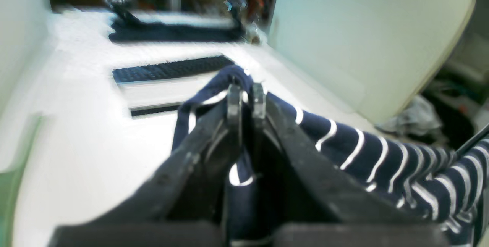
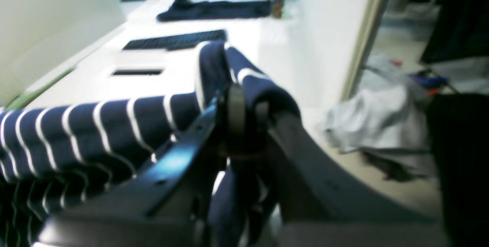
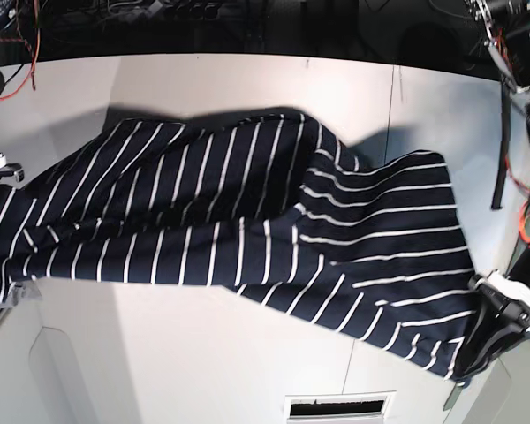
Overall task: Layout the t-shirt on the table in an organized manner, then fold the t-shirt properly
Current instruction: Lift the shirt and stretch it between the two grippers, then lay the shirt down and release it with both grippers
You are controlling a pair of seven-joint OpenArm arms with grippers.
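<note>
T-shirt (image 3: pixel 247 221) (striped, rumpled) across table (image 3: pixel 203 353)

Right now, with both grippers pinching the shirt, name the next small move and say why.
Probably open the left gripper and right gripper to let go of the t-shirt: both are shut on its edges, yet its middle lies bunched and wrinkled on the table.

No readable text, label, brand, number or sign can be made out in any of the three views; nothing is printed on the striped t-shirt (image 3: pixel 247 221), and the wrist views are too blurred for any lettering to be read.
</note>
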